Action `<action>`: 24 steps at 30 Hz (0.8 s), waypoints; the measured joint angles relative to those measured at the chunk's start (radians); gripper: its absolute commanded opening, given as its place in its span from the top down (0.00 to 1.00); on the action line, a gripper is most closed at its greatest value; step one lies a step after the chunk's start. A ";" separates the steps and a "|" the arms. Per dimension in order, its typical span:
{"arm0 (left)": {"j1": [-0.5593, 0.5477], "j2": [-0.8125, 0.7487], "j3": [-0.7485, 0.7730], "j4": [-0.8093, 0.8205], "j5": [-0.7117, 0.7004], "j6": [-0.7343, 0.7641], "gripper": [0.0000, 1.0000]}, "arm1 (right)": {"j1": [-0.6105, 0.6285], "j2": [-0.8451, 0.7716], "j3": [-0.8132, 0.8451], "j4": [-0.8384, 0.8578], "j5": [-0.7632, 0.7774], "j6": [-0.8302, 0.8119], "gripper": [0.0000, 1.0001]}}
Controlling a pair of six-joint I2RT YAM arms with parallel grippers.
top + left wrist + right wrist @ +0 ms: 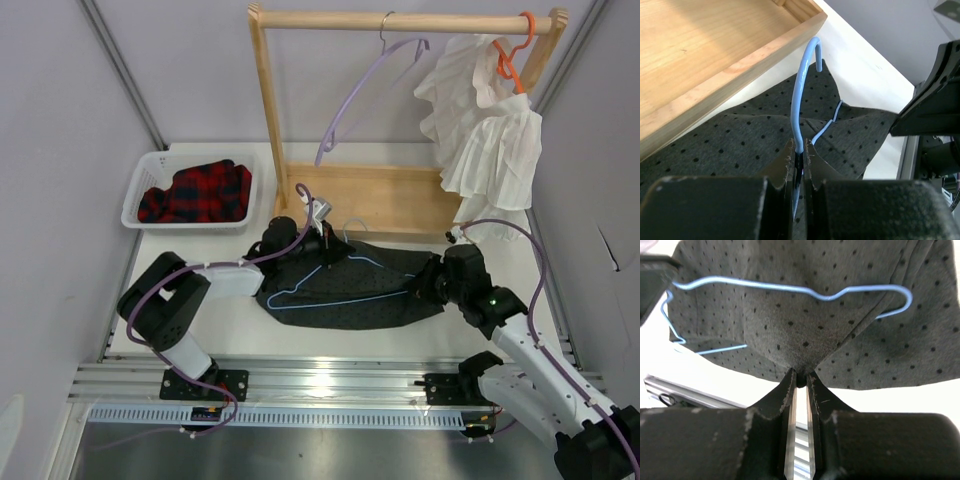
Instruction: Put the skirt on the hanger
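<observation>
The skirt (805,330) is matt, finely woven dotted cloth; the hanger (795,100) is thin, smooth and glossy, like coated wire. The rack base (700,55) is pale, smooth bare wood.

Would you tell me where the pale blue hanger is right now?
In the top view, the hanger lies centre-frame on the skirt, just in front of the wooden rack, its hook stem pinched in the jaws of the left gripper.
</observation>
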 measured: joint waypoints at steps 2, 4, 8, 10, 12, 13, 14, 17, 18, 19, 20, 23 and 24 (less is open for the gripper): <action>0.001 0.002 -0.008 0.000 -0.003 0.002 1.00 | -0.022 0.000 0.005 -0.006 -0.019 -0.003 1.00; 0.002 0.004 -0.014 0.001 -0.010 0.002 1.00 | -0.039 0.000 0.009 -0.015 -0.037 -0.006 1.00; 0.014 0.004 -0.024 0.008 -0.024 0.001 1.00 | -0.055 0.000 0.013 -0.032 -0.058 -0.018 1.00; 0.025 0.004 -0.024 0.009 -0.026 0.000 1.00 | -0.063 -0.003 0.014 -0.045 -0.064 -0.020 1.00; 0.042 0.004 -0.024 0.012 -0.026 -0.002 1.00 | -0.071 -0.008 0.014 -0.055 -0.066 -0.022 1.00; 0.051 0.004 -0.024 0.015 -0.025 -0.002 1.00 | -0.074 -0.009 0.014 -0.058 -0.067 -0.023 1.00; 0.058 0.004 -0.024 0.017 -0.025 -0.002 1.00 | -0.077 -0.011 0.014 -0.062 -0.070 -0.023 1.00; 0.069 0.004 -0.024 0.016 -0.022 -0.002 1.00 | -0.088 -0.013 0.014 -0.068 -0.077 -0.028 1.00; 0.070 0.004 -0.023 0.015 -0.020 -0.002 1.00 | -0.091 -0.013 0.014 -0.068 -0.078 -0.029 1.00; 0.070 0.004 -0.020 0.011 -0.016 -0.002 1.00 | -0.093 -0.013 0.014 -0.068 -0.082 -0.031 1.00; 0.070 0.004 -0.015 0.007 -0.014 -0.002 1.00 | -0.096 -0.014 0.014 -0.069 -0.083 -0.031 1.00; 0.070 0.003 -0.006 0.005 -0.008 -0.002 1.00 | -0.100 -0.019 0.014 -0.071 -0.085 -0.037 1.00; 0.070 0.003 -0.004 0.004 -0.005 -0.002 1.00 | -0.102 -0.021 0.014 -0.071 -0.087 -0.039 1.00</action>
